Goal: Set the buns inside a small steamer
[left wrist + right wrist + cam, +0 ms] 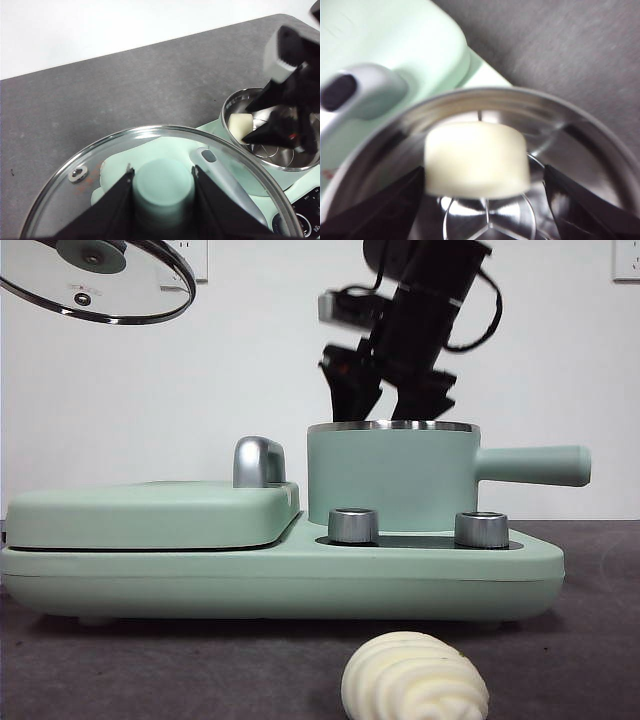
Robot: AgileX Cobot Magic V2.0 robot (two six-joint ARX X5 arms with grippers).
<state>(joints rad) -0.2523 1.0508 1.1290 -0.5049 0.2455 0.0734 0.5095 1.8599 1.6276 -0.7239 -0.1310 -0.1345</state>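
The small steamer [390,480], a mint green pot with a steel rim, stands uncovered on its base. My right gripper [388,395] hangs just over its mouth, jaws open. The smooth bun [475,157] lies between them inside the pot [520,97]; one jaw is at its side, and a gap shows at the other. In the left wrist view that bun [240,125] is near the pot's inner wall. My left gripper [162,172] is shut on the green knob of the glass lid [100,280], held high and off to the side. The ribbed bun [415,680] lies on the table in front.
The flat mint green grill section [150,515] with its chrome handle [258,460] adjoins the pot. Two steel knobs [352,525] sit on the base front. The pot's straight handle [530,465] sticks out sideways. A dark grey mat covers the table.
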